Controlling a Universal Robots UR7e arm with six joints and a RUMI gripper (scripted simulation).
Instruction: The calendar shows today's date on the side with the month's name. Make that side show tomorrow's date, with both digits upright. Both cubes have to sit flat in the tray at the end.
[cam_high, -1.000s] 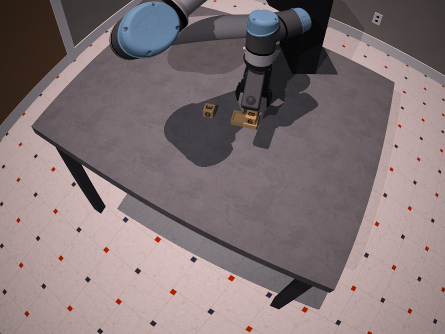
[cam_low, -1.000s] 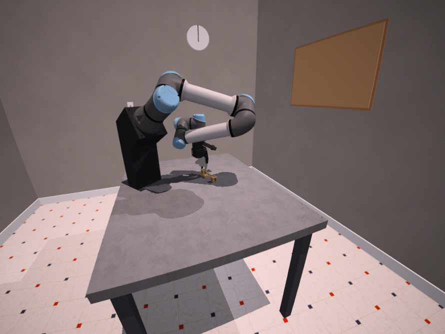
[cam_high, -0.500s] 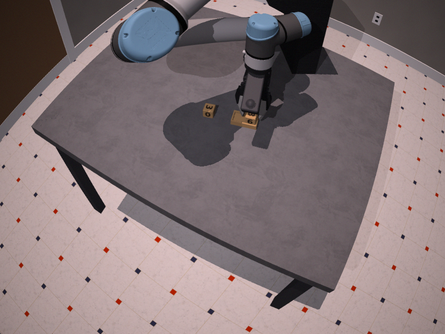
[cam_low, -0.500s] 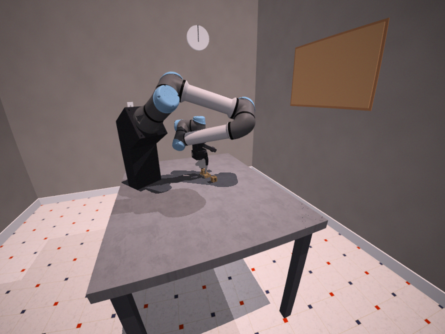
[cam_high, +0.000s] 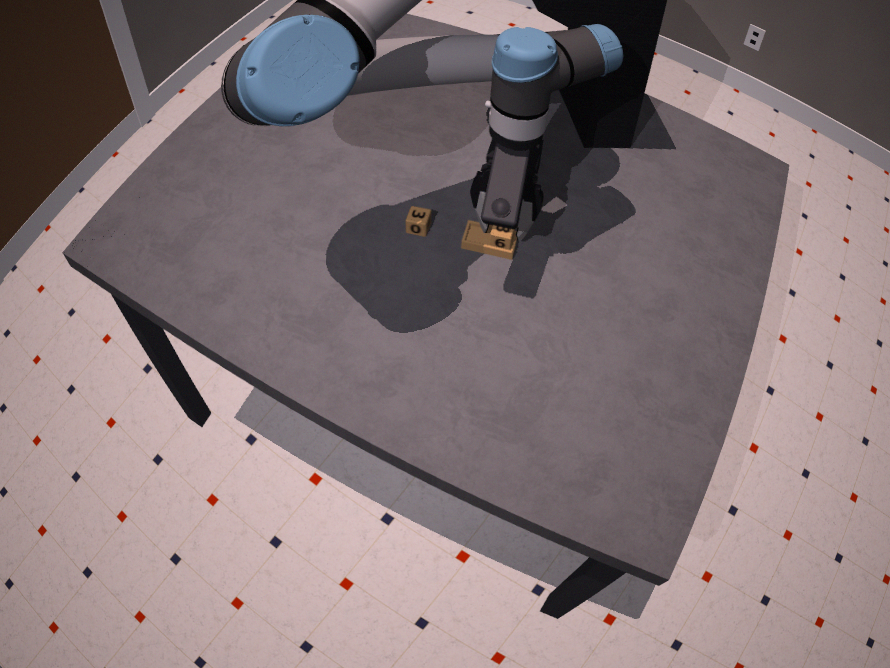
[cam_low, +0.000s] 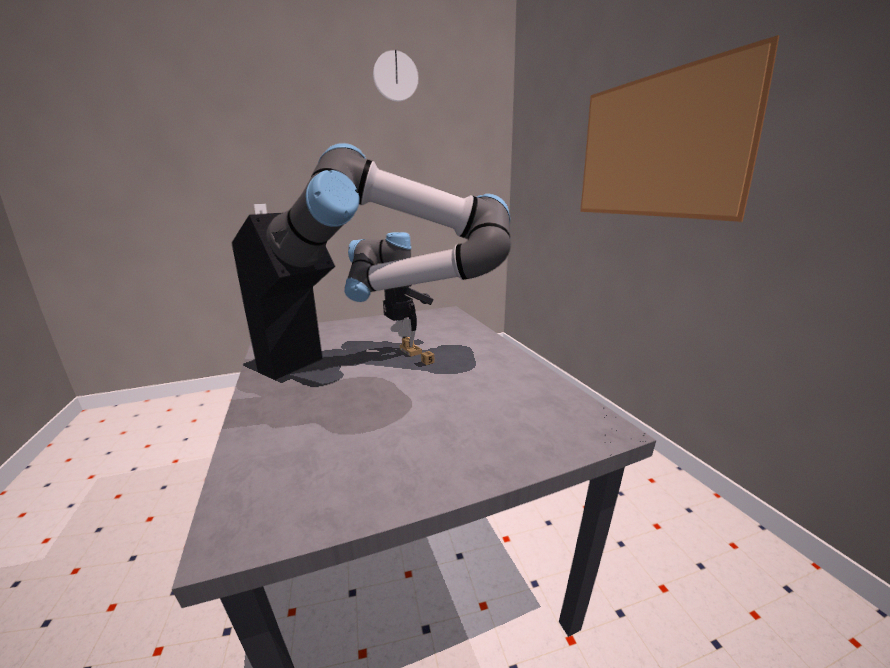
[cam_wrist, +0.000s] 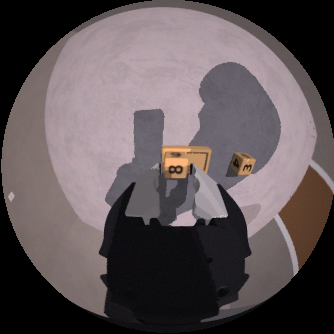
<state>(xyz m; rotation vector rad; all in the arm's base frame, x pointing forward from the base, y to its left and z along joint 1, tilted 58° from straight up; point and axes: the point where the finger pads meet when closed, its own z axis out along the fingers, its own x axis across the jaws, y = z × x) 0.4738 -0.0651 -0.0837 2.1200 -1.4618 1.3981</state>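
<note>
The pincer (cam_high: 501, 229) (cam_low: 411, 345) (cam_wrist: 175, 164) is hovering partly spread, holding nothing, its fingers nearing the block (cam_high: 500, 242) (cam_low: 406, 342) (cam_wrist: 176, 169) that is sitting in the tray (cam_high: 474, 245) (cam_low: 413, 352) (cam_wrist: 204, 159). Gripping seems to be coming next, needing careful straddling; the loose block (cam_high: 417, 221) (cam_low: 427, 358) (cam_wrist: 243, 164) is lying outside.

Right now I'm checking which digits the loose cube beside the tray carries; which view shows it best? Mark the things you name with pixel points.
Top: the cube (cam_high: 417, 221) (cam_low: 427, 358) (cam_wrist: 243, 164) shows 3 and 0 clearly. Wrist shows 4 and 3, smaller; exterior only a tiny 5.

A wooden cube (cam_high: 501, 235) (cam_wrist: 176, 168), 8 on top, sits in the tray (cam_high: 477, 240) (cam_low: 413, 351) (cam_wrist: 200, 157); another cube (cam_high: 417, 221) (cam_low: 427, 358) (cam_wrist: 243, 164), 3 up, lies apart on the bench (cam_high: 611, 373) (cam_low: 402, 467) (cam_wrist: 100, 90).
</note>
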